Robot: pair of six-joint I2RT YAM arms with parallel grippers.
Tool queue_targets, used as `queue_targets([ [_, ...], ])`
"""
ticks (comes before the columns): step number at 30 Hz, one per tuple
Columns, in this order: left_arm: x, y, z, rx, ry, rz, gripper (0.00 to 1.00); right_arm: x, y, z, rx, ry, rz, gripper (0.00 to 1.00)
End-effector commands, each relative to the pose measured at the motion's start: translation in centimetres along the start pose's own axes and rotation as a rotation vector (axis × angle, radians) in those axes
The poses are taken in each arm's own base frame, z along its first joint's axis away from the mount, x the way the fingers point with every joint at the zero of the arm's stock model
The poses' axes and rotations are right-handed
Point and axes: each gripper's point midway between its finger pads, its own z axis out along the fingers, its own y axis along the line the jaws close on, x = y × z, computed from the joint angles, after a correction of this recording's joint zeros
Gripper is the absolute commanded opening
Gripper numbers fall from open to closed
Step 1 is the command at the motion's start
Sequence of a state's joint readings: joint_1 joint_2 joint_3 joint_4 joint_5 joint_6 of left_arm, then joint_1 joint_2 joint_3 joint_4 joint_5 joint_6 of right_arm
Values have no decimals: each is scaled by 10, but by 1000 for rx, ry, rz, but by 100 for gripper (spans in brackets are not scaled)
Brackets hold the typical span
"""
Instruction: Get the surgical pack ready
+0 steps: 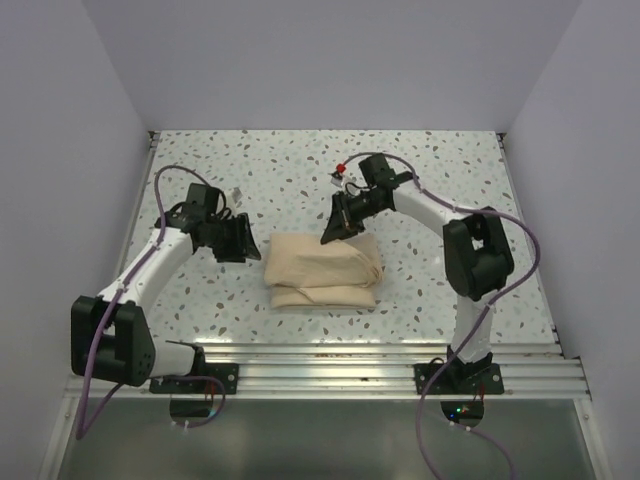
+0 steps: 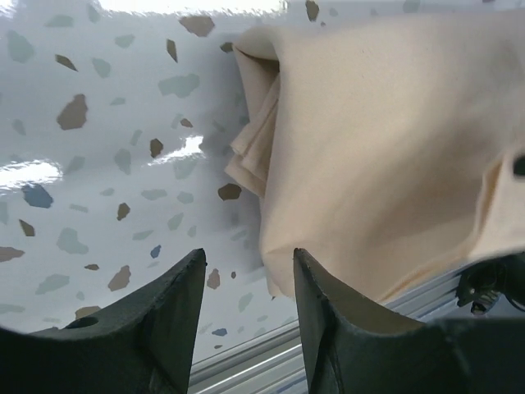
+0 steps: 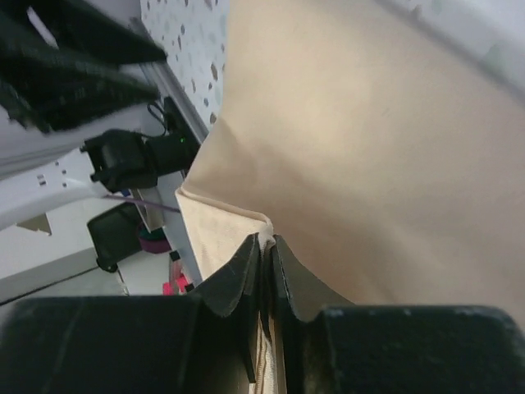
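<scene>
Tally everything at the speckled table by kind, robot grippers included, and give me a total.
1 folded tan cloth bundle
2 grippers: left gripper, jaws apart and empty; right gripper, jaws shut on an edge of the bundle
Total: 3

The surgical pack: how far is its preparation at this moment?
Done: the tan cloth bundle is on the table. In hand: the right gripper pinches a cloth edge at the bundle's far side; the left gripper hovers open beside it. Left: probably unfolding the cloth. Contents are not visible.
</scene>
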State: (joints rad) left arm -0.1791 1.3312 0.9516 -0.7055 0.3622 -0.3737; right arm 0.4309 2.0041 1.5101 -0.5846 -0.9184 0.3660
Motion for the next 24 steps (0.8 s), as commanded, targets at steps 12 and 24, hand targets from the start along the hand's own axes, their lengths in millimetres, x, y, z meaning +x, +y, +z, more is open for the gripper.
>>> queue_targets([
  [12, -73, -13, 15, 133, -53, -38, 48, 185, 21, -10, 104, 220, -13, 49],
  [24, -88, -77, 30, 418, 18, -56, 38, 11, 26, -33, -2, -168, 106, 57],
])
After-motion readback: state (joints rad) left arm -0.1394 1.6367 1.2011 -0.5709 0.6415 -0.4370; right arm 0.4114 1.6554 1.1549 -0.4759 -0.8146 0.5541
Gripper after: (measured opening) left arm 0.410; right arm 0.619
